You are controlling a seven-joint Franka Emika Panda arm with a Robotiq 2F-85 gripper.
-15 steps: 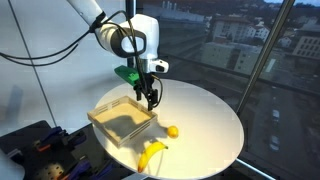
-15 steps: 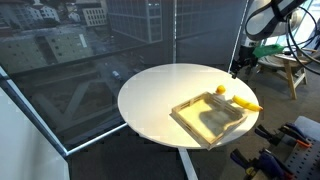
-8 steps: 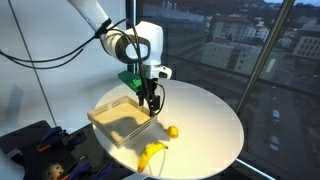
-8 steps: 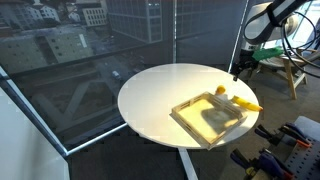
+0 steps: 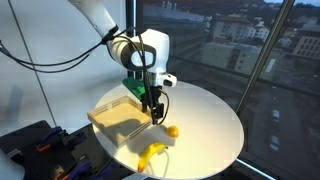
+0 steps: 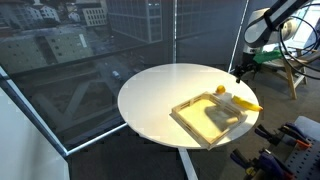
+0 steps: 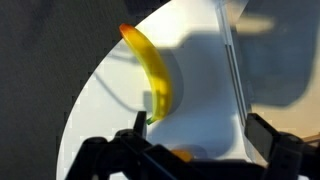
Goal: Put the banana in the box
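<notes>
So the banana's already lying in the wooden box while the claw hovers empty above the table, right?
Not quite: the banana lies on the table outside the box, as an exterior view shows. The claw does hover empty above the table.

The white, rounded arm (image 5: 146, 48) trails loose black cables (image 5: 45, 67) and ends in a black end effector (image 5: 157, 111).

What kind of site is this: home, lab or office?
Likely an office or lab on an upper floor, not a home. Floor-to-ceiling glass looks down on city buildings. The setup sits on a round white table, with a wooden trestle behind the arm.
</notes>
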